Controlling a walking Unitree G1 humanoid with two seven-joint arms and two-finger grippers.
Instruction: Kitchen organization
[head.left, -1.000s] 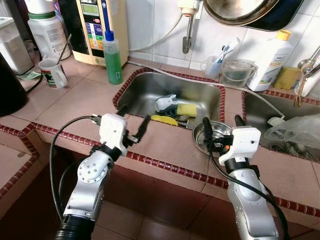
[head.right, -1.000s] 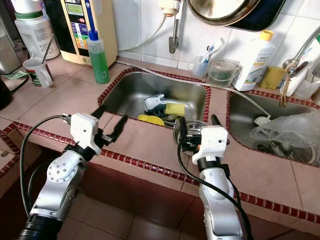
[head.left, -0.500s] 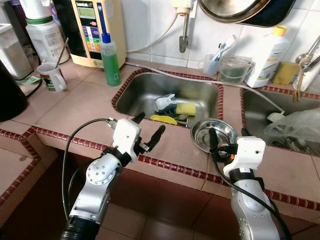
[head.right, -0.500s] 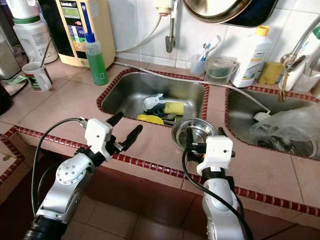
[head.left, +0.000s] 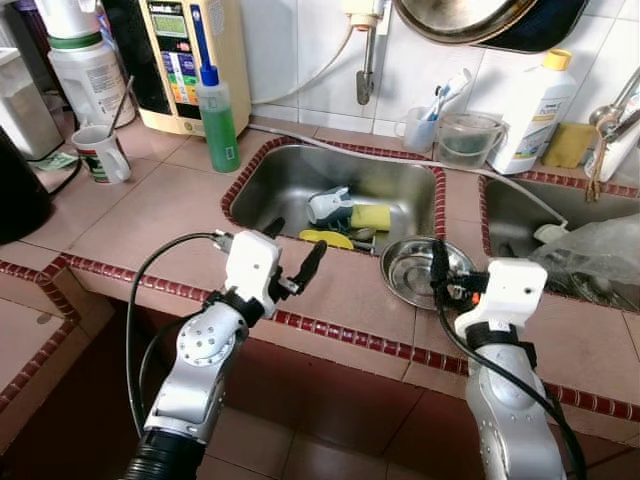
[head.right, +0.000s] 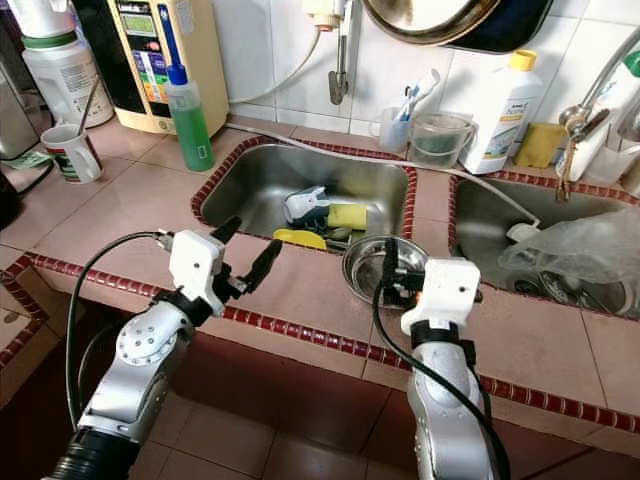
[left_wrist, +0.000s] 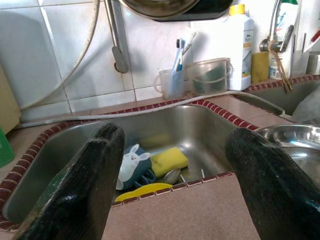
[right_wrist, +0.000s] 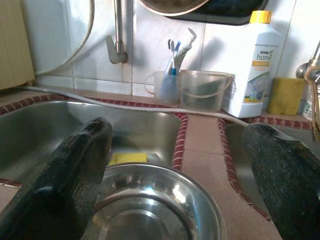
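One shallow round stainless-steel bowl sits on the pink-tiled counter, on the strip between the two sinks and just at the near right corner of the left steel sink. It looks light, stiff and slippery, with a thin rolled rim that offers the only real hold; my judgement is that one finger should go inside the wall and one outside, pinching the near rim, since a grip across the full width would likely skate off the polished metal. It is not fragile, though it may clatter or slide on the tile if nudged. The right claw hovers just before the bowl's near edge, fingers spread wide and holding nothing, with the bowl lying between them in the wrist view. The left claw hangs over the counter's front strip near the left sink, fingers also spread and empty, pointing toward the sink. Inside that sink lie a yellow sponge, a blue-and-white rabbit-shaped scrubber and a flat yellow piece. Farther back stand a green soap bottle with a blue cap, a white mug and a white detergent bottle with a yellow cap. Compared with a second ago, the right claw has shifted to the right, toward the bowl's right side, and one finger still covers part of the bowl.
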